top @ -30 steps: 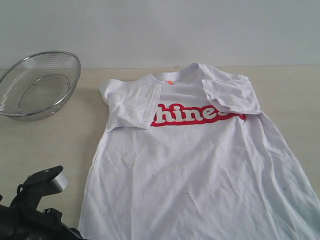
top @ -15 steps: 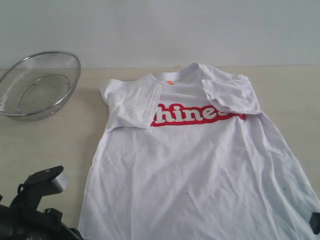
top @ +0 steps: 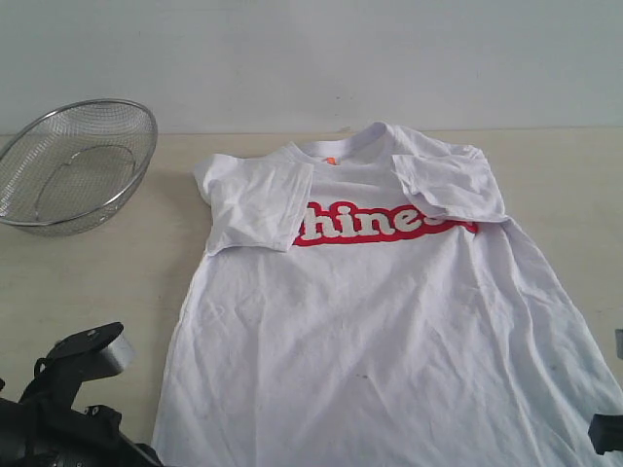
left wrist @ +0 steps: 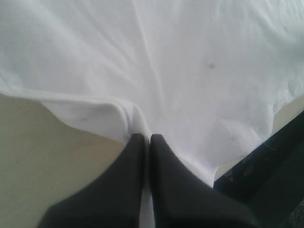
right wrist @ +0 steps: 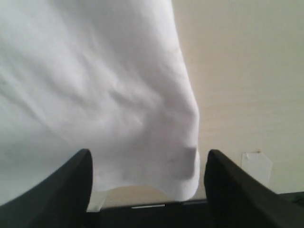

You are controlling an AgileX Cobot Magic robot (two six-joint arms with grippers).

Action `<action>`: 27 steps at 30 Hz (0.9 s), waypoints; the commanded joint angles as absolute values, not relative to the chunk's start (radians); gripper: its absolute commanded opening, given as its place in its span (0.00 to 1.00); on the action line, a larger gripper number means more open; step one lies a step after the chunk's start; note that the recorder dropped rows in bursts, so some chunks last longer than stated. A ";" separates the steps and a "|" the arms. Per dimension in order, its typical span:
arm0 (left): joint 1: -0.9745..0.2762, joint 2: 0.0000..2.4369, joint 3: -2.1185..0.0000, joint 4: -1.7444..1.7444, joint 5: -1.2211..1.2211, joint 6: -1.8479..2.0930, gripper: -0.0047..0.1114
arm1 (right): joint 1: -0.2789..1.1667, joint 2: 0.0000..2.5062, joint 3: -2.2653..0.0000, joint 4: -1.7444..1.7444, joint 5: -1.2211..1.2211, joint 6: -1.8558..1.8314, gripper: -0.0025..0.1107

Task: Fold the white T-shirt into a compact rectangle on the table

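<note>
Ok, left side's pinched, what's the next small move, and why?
Probably close the right gripper: its jaws stand open either side of the bottom corner of the white T-shirt, while the left gripper is shut on the hem. Then both could lift together.

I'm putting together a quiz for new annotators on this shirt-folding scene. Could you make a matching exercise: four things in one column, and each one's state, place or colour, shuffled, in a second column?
Column 1
1. left pincer
2. right pincer
3. mesh bowl
4. neck tag

Column 2
A. orange, at the collar of the white T-shirt
B. open, one finger on either side of a shirt corner
C. shut on the shirt's edge
D. on the table, apart from the shirt

Pairs: 1-C, 2-B, 3-D, 4-A
</note>
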State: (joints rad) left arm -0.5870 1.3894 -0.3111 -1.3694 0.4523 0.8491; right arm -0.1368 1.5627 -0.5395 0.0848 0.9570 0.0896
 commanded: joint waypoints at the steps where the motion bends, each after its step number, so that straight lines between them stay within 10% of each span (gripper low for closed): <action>1: -0.591 1.382 -0.315 -1.379 0.459 0.857 0.08 | -0.142 1.587 -0.536 0.082 0.942 0.079 0.54; 18: -0.591 1.382 -0.315 -1.379 0.459 0.857 0.08 | -0.142 1.654 -0.512 0.098 0.929 0.066 0.54; 27: -0.591 1.382 -0.315 -1.379 0.459 0.857 0.08 | -0.142 1.678 -0.512 0.103 0.898 0.064 0.21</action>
State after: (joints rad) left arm -0.5870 1.3894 -0.3111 -1.3716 0.4523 0.8491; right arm -0.1372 1.6744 -0.5137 0.1141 0.9304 0.0717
